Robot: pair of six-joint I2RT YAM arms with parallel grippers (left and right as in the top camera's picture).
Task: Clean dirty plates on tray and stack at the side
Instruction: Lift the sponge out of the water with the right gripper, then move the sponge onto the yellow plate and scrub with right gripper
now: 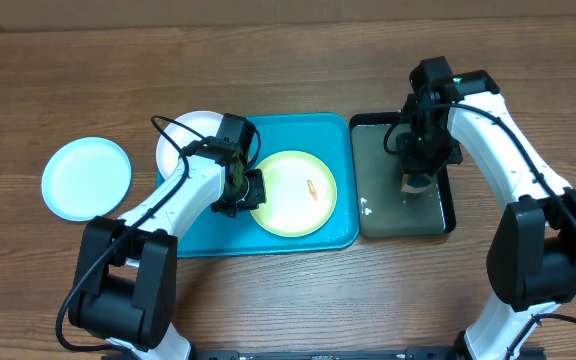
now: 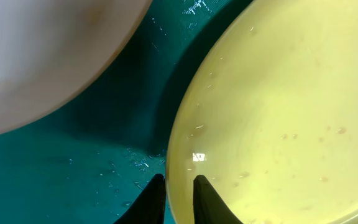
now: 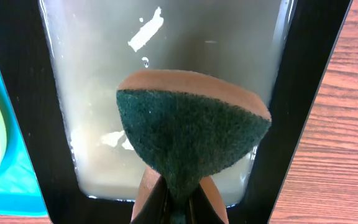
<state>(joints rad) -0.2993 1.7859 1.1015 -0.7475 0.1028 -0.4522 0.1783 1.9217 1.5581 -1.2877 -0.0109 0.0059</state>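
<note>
The teal tray (image 1: 268, 232) holds the yellow-green plate (image 1: 293, 195), which has a small orange smear, and the white plate (image 1: 183, 138) at its far left corner. The pale cyan plate (image 1: 86, 178) lies on the table to the left. My left gripper (image 1: 251, 190) is part open at the yellow-green plate's left rim; in the left wrist view its fingers (image 2: 179, 182) straddle that rim (image 2: 278, 112). My right gripper (image 1: 415, 165) is shut on a green-and-tan sponge (image 3: 191, 130) above the black tray (image 1: 450, 200).
The black tray (image 3: 17, 93) holds cloudy, soapy water and stands right beside the teal tray (image 3: 17, 180). In the left wrist view the white plate (image 2: 42, 56) lies close to the yellow-green one, with wet teal tray floor (image 2: 104, 137) between them. Bare wooden table surrounds both trays.
</note>
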